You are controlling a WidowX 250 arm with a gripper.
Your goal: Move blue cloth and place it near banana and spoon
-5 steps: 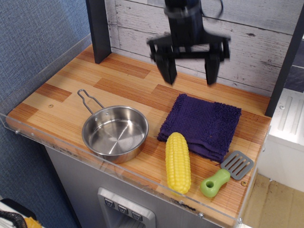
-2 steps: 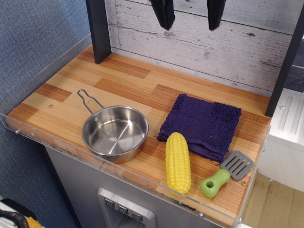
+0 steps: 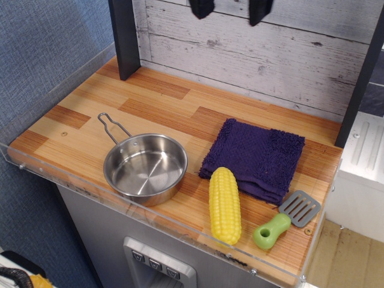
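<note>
gripper point(image 3: 230, 12) has risen over the last second: a second ago it hung whole above the back of the counter, now only its two dark fingertips point(image 3: 201, 8) show at the top edge, spread apart with nothing between them, so released. blue cloth point(image 3: 255, 157) lies flat on the wooden counter point(image 3: 150, 99) at right, unmoved across the three frames. its front-left edge touches the top of the banana point(image 3: 225, 204) (a yellow corn cob), its front-right corner sits just beside the grey head of the spoon point(image 3: 285, 219) (green-handled spatula). steel pan point(image 3: 145, 168) left of the cob, also unmoved. judgement: cloth already rests by both targets; the retreat reads as placement finished, nothing left but clearing away.
</note>
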